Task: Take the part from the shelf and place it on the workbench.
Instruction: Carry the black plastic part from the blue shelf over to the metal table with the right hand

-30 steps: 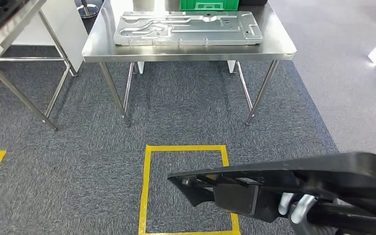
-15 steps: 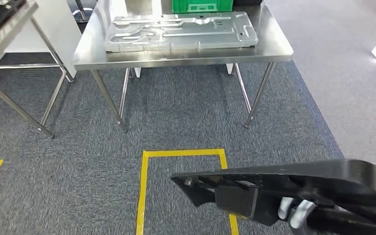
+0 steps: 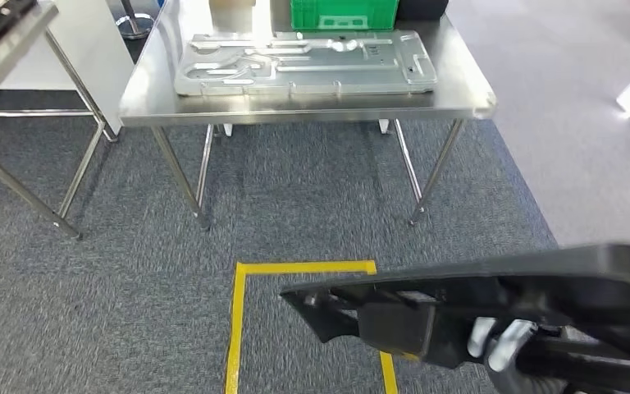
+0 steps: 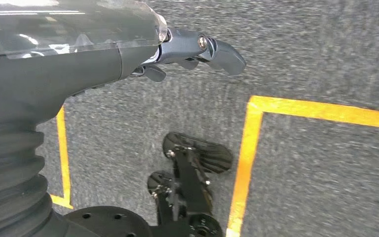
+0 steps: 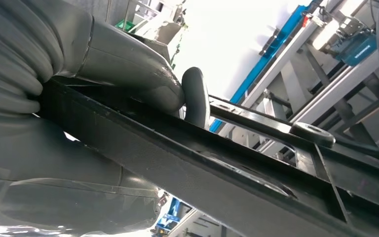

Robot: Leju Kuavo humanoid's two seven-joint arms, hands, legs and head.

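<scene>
My right hand grips a long flat black part, carried low at the lower right of the head view and held roughly level. In the right wrist view the thumb hooks over the edge of the black part, with the hand wrapped around it. The steel workbench stands ahead across the carpet, well beyond the part. My left hand hangs over the floor, its fingers loosely bent and holding nothing.
A large embossed metal plate covers most of the workbench top, with a green crate behind it. A second steel rack stands at the left. A yellow taped square marks the grey carpet before the bench.
The whole view has shifted: the camera has moved, and the workbench now sits slightly lower and larger in the picture. The black part stays in my right hand as before.
</scene>
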